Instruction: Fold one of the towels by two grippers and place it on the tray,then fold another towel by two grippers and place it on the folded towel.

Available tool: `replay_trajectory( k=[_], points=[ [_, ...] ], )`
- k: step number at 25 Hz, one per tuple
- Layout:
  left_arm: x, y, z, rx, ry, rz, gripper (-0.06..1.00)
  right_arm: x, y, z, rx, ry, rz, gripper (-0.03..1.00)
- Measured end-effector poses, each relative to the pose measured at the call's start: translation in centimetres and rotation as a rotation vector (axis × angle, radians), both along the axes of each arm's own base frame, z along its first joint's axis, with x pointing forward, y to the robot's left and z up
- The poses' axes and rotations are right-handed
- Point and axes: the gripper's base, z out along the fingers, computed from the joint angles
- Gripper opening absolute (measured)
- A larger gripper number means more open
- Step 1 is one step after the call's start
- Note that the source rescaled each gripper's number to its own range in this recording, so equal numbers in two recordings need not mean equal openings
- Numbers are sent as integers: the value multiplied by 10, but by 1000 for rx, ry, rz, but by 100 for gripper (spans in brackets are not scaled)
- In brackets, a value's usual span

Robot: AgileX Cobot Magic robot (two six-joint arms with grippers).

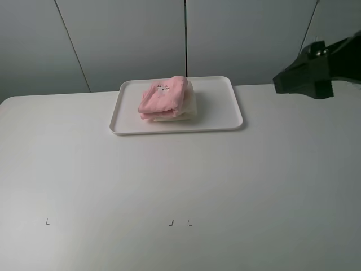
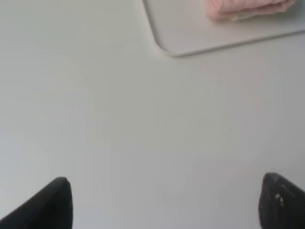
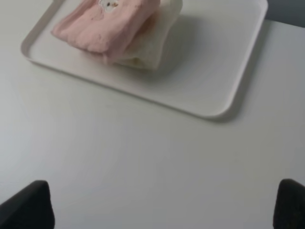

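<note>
Looking from your near edge outward, you see the bare white table (image 1: 169, 192), then at twelve o'clock the flat white rectangular plastic tray (image 1: 220, 113). On it the folded pale pink terry towel (image 1: 163, 96) tops the cream off-white terry towel (image 1: 189, 107). Both the black left gripper (image 2: 164, 200) and the black right gripper (image 3: 164, 202) hover with fingers spread apart, holding nothing.

White table (image 1: 180, 192), grey panelled wall (image 1: 130, 39)

Table (image 1: 169, 186) front open; tray (image 1: 225, 116) (stacked towels (image 1: 166, 100)) blocks rear.

A white table (image 1: 180, 192) fronts grey wall panels (image 1: 130, 39).
</note>
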Motion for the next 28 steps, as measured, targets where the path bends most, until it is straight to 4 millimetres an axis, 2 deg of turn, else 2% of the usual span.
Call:
replay_trajectory(
  k=[5,12,20,25,28],
  points=[
    [-35,8,5,22,-26,14,100,-58,-23,-9,10,-25,-5,100],
    [-76,15,7,3,-96,23,100,-114,-49,-12,9,-92,-29,100],
    [-113,21,7,-23,-217,30,100,-156,-69,-16,15,-207,-40,100],
    [-131,25,4,-29,-274,33,100,-173,-78,-18,29,-294,-59,100],
    [-141,27,2,-29,-323,41,100,-175,-79,-21,20,-269,-59,100]
  ],
)
